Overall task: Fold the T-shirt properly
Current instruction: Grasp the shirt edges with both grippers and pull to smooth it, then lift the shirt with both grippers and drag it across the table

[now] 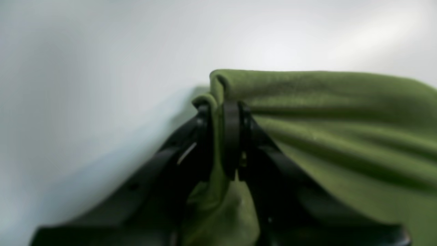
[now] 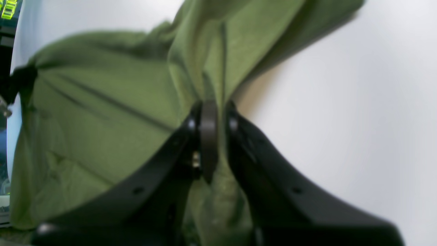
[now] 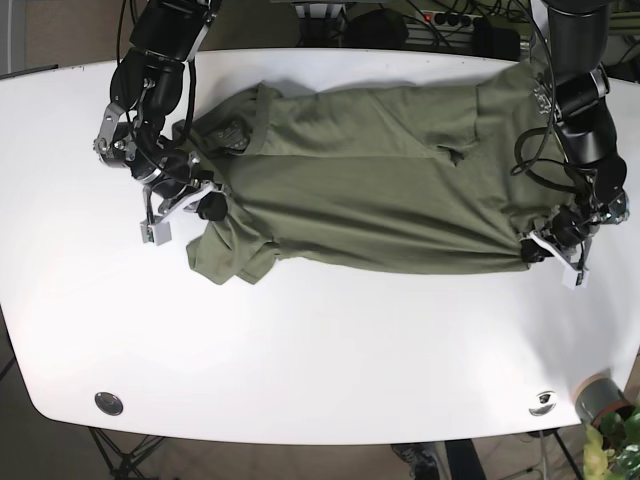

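Fingers (image 1: 232,136) of both arms pinch opposite ends of T-shirt (image 3: 380,200).

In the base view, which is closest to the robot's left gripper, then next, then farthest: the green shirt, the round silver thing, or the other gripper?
From the left gripper:
1. T-shirt, pinched in its jaws.
2. Silver disc, at the table's front edge on the same side.
3. Right gripper, at the shirt's other end.

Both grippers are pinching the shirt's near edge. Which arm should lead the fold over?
Neither clearly: left gripper and right gripper both clamp the T-shirt edge at opposite ends, so they should probably move together.
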Controlling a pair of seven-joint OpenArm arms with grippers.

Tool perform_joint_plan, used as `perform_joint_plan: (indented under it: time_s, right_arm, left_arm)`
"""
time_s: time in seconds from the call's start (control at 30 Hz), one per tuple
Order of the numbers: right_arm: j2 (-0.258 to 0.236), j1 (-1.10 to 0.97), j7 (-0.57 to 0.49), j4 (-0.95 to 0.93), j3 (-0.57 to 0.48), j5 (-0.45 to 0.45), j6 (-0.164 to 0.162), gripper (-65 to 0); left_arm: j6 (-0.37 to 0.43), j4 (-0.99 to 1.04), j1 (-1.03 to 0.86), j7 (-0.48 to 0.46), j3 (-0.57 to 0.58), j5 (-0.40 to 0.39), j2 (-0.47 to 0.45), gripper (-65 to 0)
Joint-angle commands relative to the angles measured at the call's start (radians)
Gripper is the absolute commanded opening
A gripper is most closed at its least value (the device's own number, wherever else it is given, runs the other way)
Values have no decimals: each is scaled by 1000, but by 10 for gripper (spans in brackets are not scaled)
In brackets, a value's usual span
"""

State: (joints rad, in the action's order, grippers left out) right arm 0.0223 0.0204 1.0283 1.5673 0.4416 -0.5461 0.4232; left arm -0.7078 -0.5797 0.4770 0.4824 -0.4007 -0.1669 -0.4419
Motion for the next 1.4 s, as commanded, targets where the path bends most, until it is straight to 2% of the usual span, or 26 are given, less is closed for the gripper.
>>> perform_joint_plan:
  time_s: [0.0, 0.13, 0.3, 0.37, 0.5, 0.7, 0.77, 0.97, 1.17, 1.37]
  right_arm:
    - [-23, 43, -22, 15, 0, -13, 7, -626]
    - [-40, 117, -16, -15, -2, -13, 7, -626]
    - [-94, 223, -16, -83, -37, -13, 10, -626]
    - [-132, 272, -16, -110, -73, -18, 7, -626]
    - [-157, 379, -18, -189, -111, -15, 7, -626]
    - [-204, 528, -16, -268, -122, -13, 9, -626]
    - [-221, 591, -16, -327, -122, -13, 10, -626]
    - [-275, 766, -15, -436, -132, -13, 10, -626]
    - [-328, 936, -15, -477, -267, -21, 9, -626]
    - [-335, 1108, 19, -480, -333, -21, 10, -626]
  left_arm:
    - [10, -90, -7, 22, -16, -4, -24, -650]
    - [10, -276, -37, 114, -25, -4, 2, -650]
    - [10, -463, -36, 229, -25, -4, 30, -650]
    - [10, -527, -33, 267, -25, -4, 36, -650]
    - [10, -619, -1, 292, -24, 0, 90, -650]
    - [10, -781, 44, 393, -22, 0, 99, -650]
    - [10, -801, 75, 407, -20, -1, 102, -650]
    - [96, -862, 177, 414, -19, -3, 119, -650]
    - [112, -874, 317, 416, -17, 2, 114, -650]
    - [121, -880, 464, 436, -17, 2, 111, -650]
